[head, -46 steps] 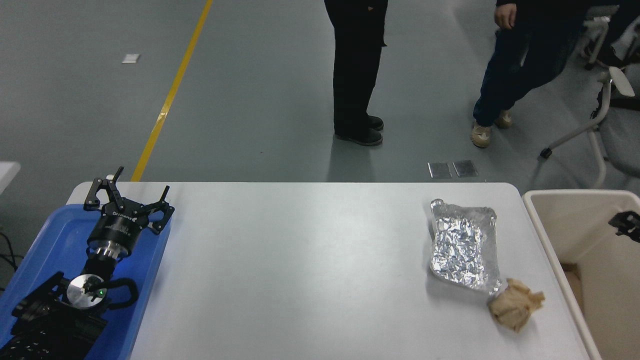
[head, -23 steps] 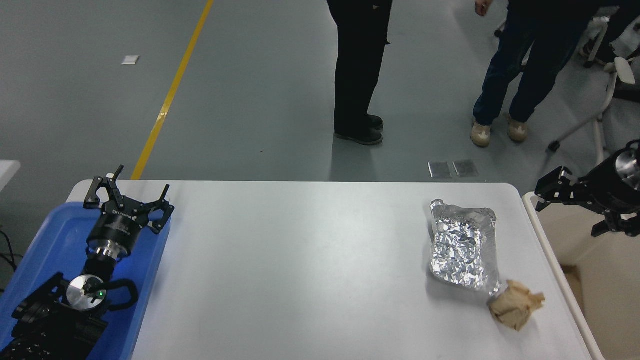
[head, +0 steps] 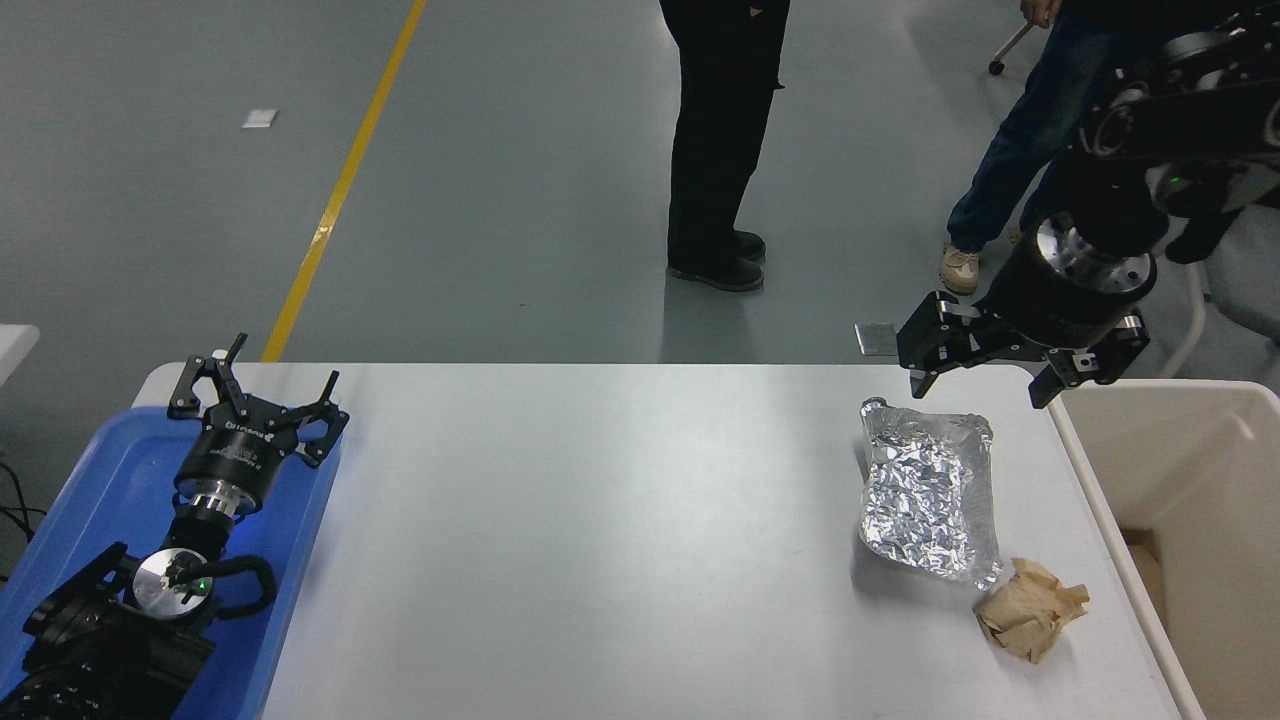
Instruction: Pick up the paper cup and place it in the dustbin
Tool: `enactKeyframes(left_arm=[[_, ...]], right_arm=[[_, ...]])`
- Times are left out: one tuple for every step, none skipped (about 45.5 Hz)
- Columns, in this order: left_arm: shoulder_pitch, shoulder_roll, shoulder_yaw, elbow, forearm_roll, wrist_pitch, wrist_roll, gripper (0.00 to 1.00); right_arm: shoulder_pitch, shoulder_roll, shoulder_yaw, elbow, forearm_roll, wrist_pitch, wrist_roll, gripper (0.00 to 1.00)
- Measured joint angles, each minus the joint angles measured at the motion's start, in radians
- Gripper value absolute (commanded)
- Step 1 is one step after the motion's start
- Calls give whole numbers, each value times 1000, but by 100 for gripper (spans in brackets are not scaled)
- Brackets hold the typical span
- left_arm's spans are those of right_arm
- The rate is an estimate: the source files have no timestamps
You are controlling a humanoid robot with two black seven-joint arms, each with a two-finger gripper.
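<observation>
Hovering empty right hand [head: 980, 385], dustbin [head: 1085, 460] just beside

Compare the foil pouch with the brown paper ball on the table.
The foil pouch is shiny silver; the paper ball is matte brown. The pouch lies fairly flat and is clearly larger; the ball is a small bunched-up lump. The pouch sits farther from the camera, the ball nearer, close by its near corner. Both are crinkled and lie near the dustbin.

The dustbin [head: 1105, 470] is cut off by the right and bottom edges; two people [head: 715, 140] show only below the waist.
</observation>
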State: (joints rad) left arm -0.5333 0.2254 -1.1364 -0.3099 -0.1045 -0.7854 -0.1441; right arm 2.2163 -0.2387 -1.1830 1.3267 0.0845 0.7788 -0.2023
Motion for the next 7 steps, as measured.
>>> enactKeyframes(left_arm=[[0, 0, 0, 0, 0, 0, 0, 99], [0, 0, 0, 0, 0, 0, 0, 99], [0, 0, 1, 0, 0, 0, 0, 99], [0, 0, 1, 0, 0, 0, 1, 99], [-1, 0, 1, 0, 0, 0, 1, 99], [-1, 0, 1, 0, 0, 0, 1, 99], [-1, 0, 1, 0, 0, 0, 1, 99]], right_arm=[[4, 3, 0, 0, 4, 1, 0, 100], [6, 4, 0, 0, 6, 2, 0, 100], [9, 7, 0, 0, 9, 2, 0, 100], [11, 8, 0, 0, 11, 3, 0, 100], [12, 9, 1, -1, 13, 3, 0, 100], [14, 10, 1, -1, 15, 3, 0, 100], [17, 11, 1, -2, 18, 4, 0, 100]])
